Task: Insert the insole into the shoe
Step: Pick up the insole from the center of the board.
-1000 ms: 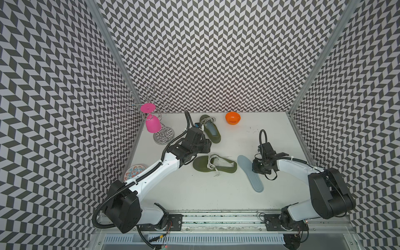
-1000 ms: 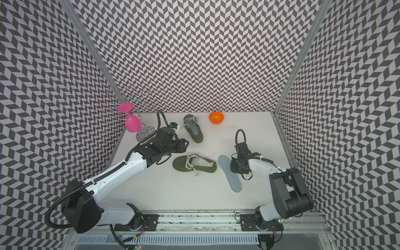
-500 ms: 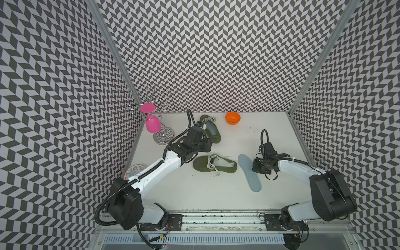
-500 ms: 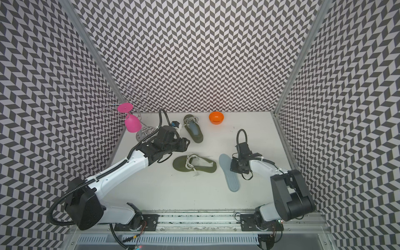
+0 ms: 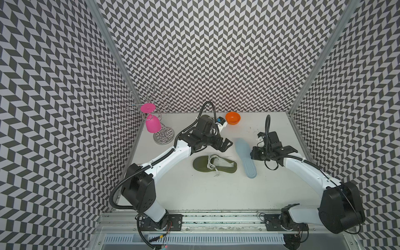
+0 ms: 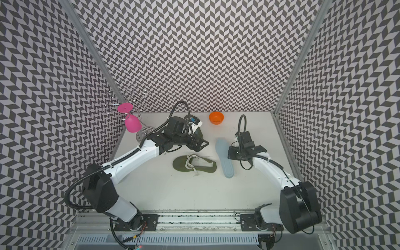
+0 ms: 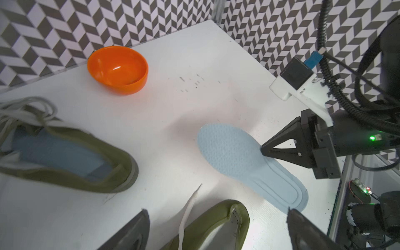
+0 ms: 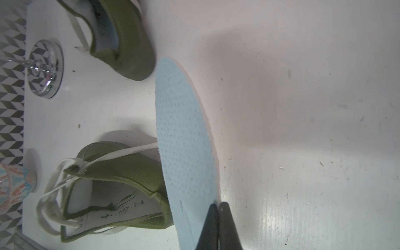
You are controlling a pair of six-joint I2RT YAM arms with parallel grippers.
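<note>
The olive shoe (image 5: 214,165) (image 6: 194,165) lies sole down mid-table, laces loose, its pale inside bare (image 8: 121,171). Right of it, the light blue insole (image 5: 245,158) (image 6: 224,159) is lifted off the table. My right gripper (image 5: 252,154) (image 6: 229,154) is shut on the insole's rim (image 8: 218,204), which also shows in the left wrist view (image 7: 249,160). My left gripper (image 5: 225,144) (image 6: 201,145) is open and hovers just behind the shoe's heel (image 7: 216,218). It holds nothing, and its fingertips (image 7: 144,214) stand wide apart.
A second olive shoe (image 7: 65,155) with a blue insole inside lies behind my left arm. An orange bowl (image 5: 233,118) (image 6: 216,118) stands at the back. A wire rack (image 5: 163,136) with a hanging pink glass (image 5: 152,125) fills the back left corner. A patterned cup (image 8: 13,186) stands at the left.
My left gripper has opened and swung right, from the back shoe toward the insole. My right gripper has closed on the insole, lifted it and drawn it toward the back.
</note>
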